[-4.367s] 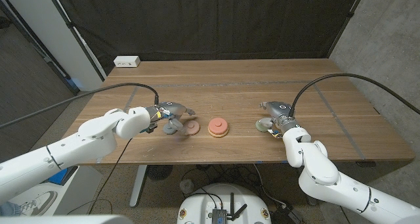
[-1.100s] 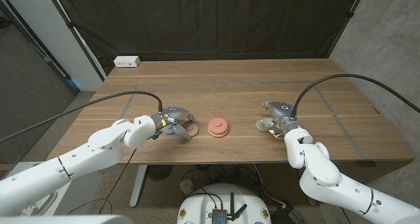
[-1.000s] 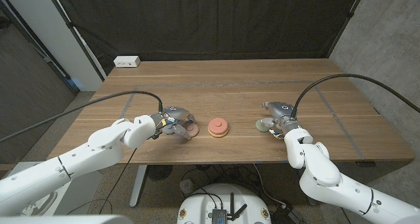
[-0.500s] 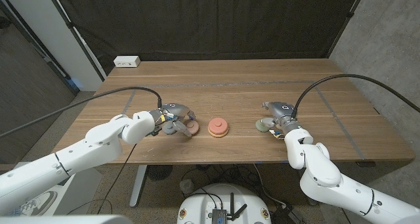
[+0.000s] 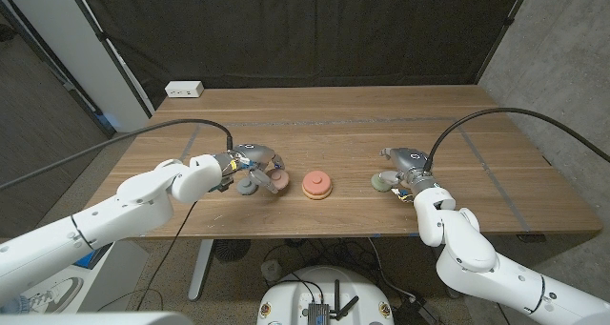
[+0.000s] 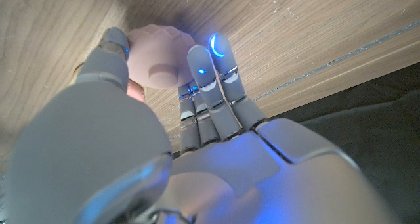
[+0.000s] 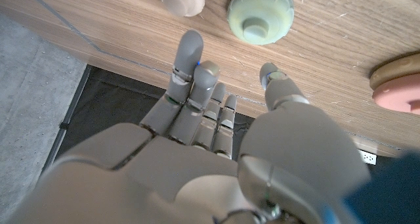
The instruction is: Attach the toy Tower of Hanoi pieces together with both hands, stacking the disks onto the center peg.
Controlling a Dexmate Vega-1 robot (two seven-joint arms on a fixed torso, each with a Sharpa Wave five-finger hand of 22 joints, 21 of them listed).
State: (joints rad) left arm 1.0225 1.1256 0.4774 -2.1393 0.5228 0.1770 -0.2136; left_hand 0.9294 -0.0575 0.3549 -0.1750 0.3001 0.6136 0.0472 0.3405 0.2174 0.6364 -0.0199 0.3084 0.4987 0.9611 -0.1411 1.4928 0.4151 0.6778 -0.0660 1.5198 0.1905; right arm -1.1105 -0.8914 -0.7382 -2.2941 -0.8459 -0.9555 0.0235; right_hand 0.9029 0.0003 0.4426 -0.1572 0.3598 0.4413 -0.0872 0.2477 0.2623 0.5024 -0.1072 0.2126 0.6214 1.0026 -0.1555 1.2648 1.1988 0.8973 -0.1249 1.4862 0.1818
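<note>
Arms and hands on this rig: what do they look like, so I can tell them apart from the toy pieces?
Both arms are glossy white rounded shells, each trailed by a black cable running to the wrist. The left hand and right hand are grey, with jointed grey fingers. Blue lights glow on the left hand's fingertips in the left wrist view. At each wrist, small orange and yellow parts show beside dark hardware.

On the wooden tabletop (image 5: 334, 125), the left hand (image 5: 250, 166) holds a pink disk (image 5: 277, 179) just left of the base (image 5: 317, 185), which carries an orange disk. The right hand (image 5: 405, 168) rests beside a green disk (image 5: 383, 180). A white power strip (image 5: 184, 90) sits at the far left corner.
</note>
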